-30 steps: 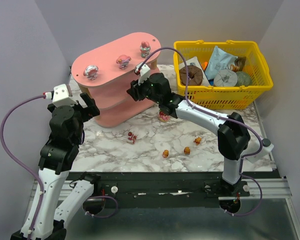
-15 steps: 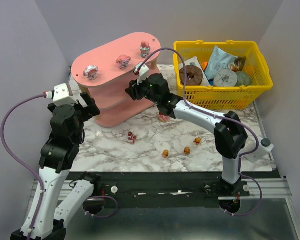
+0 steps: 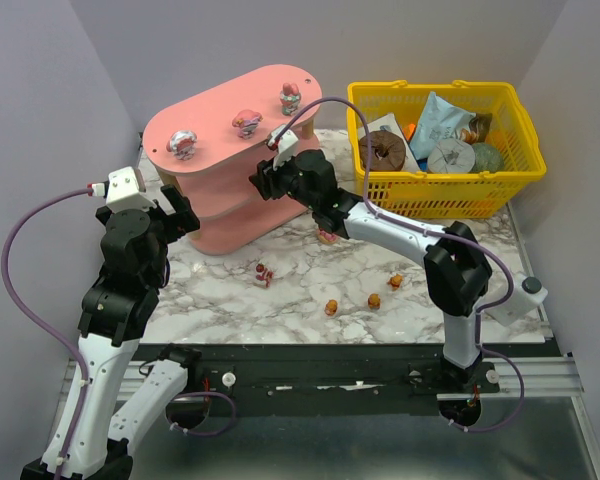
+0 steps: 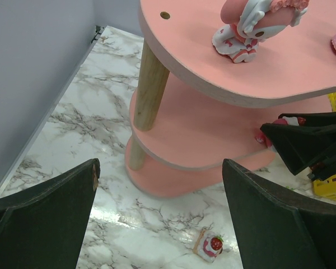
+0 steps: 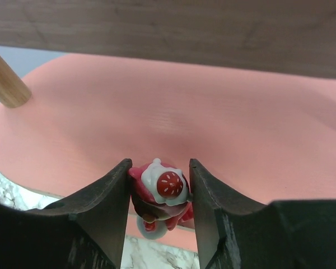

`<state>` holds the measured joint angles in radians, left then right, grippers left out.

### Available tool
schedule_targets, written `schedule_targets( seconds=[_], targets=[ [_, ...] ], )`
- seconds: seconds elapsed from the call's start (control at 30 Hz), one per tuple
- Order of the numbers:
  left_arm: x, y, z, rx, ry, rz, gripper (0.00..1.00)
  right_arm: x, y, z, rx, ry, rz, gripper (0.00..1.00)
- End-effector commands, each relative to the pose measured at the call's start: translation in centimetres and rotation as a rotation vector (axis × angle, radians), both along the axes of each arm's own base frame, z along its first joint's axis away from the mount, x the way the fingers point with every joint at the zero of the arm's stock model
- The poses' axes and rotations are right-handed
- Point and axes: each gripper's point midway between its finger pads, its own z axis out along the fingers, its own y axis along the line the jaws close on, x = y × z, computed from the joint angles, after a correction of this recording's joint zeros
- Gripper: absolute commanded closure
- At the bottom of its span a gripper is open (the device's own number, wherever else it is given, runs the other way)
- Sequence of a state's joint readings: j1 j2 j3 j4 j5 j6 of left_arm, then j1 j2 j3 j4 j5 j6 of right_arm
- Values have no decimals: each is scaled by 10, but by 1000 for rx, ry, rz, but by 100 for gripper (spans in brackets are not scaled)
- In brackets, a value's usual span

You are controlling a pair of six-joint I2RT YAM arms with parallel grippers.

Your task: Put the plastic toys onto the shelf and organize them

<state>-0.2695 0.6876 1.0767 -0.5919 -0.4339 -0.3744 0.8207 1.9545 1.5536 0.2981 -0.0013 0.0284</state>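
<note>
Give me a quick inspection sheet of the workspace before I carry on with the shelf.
Surface: marble table, five loose toys on it.
Job's things: pink shelf, three figurines on its top board; red-white toy at the middle board's near edge.
Clutter: yellow basket holding packets and a brown ring.
Grippers: left pincer open, empty; right pincer opening around the red-white toy.
Cables: purple cables loop off both arms; no snag seen.
Surroundings: grey walls; nothing else seen.
</note>
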Motion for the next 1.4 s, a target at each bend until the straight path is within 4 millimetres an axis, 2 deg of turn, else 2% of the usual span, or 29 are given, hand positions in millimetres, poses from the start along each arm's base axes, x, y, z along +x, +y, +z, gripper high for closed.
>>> schedule_targets(
  seconds=[0.0, 0.2, 0.47, 0.77, 0.9, 1.07, 1.2, 1.27, 1.3, 1.37],
  targets=[
    [-2, 5, 4, -2, -11, 28, 1, 12, -5, -22, -17, 11, -58, 44],
    [-2, 5, 4, -4, -11, 28, 1, 12, -7, -13, 8, 8, -70, 34],
    [-2, 5, 4, -3, -10, 28, 1, 6, -8, 2, 39, -6, -54, 31],
    [-2, 5, 4, -6, -13, 27, 1, -6, -12, 15, 72, -9, -26, 22],
    [-1, 4, 4, -6, -10, 25, 1, -10, -16, 23, 81, -22, -21, 13],
    [-1, 5, 4, -5, -13, 26, 1, -18, -22, 38, 100, -32, -13, 8],
    [-1, 4, 3, -7, -13, 24, 1, -35, -25, 43, 100, -7, 41, 7],
    [-1, 4, 2, -10, -16, 21, 1, -45, -29, 30, 74, 34, 61, 7],
    [-1, 3, 1, -11, -20, 19, 1, -56, -30, 34, 78, 37, 101, 6],
    [0, 3, -1, -6, -20, 14, 1, -73, -35, 14, 44, 80, 146, 5]
  ],
)
